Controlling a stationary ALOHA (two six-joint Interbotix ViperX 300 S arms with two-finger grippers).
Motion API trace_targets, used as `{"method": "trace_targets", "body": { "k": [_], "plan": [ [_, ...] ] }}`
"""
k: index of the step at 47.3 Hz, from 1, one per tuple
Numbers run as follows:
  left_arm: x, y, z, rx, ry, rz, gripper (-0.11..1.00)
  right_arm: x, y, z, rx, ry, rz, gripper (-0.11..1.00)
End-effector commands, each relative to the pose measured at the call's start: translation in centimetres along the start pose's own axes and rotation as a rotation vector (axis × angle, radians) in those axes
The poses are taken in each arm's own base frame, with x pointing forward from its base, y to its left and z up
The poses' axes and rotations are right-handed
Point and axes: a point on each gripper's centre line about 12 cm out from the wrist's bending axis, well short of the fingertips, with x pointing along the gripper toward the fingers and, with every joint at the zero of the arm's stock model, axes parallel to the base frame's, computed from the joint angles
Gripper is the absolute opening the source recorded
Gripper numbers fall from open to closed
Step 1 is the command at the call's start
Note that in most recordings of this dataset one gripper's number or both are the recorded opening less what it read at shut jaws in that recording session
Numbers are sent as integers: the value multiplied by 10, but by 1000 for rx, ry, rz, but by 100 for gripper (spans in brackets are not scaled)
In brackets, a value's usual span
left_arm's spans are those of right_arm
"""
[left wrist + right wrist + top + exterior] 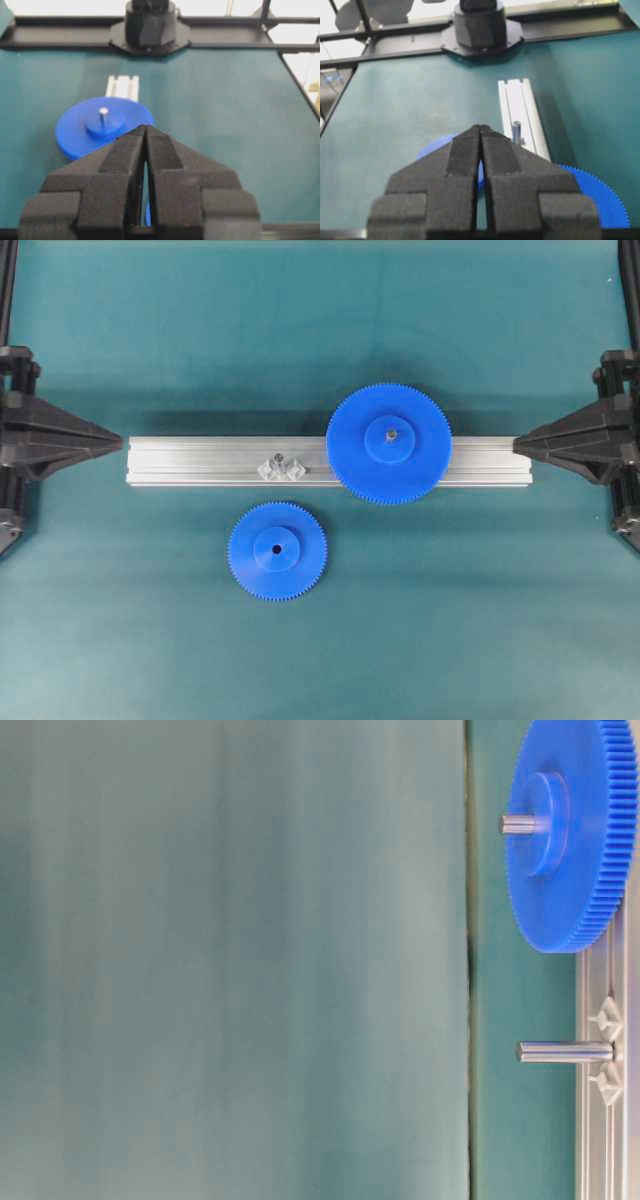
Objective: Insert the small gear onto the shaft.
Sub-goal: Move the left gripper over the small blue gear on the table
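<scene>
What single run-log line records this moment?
small gear: flat on mat, ungrasped | shaft: bare, upright on rail | left tool: shut, empty | right tool: shut, empty

A rail [200, 460] is laid across the middle of the table [300, 320], running from 9 to 3 o'clock in the overhead view. The big gear [389, 444] is set on the rail's 3 o'clock half, overhanging both long edges. The shaft [281, 462] is stood upright on the rail, at 9 o'clock from the big gear and apart from it. The small gear [277, 551] is laid flat on the table at 6 o'clock from the shaft, clear of the rail.
</scene>
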Motion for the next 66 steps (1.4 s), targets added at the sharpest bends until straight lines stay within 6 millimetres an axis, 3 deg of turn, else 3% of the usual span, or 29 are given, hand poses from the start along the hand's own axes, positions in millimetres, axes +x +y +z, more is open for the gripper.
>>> {"method": "trace_targets", "body": {
  "k": [1,29,46,66],
  "plan": [
    [7,-1,8,-1,5,-5,1,2,2,11,12,-30,6,5],
    [27,-5,-9,-56,185,-16,1,2,0,9,11,-24,-5,4],
    [69,-7,-20,-52,327,-15,1,1,-3,9,14,-24,-16,4],
    [84,-16,-33,-36,409,-46,1,0,-3,8,12,-25,-17,4]
  ]
}}
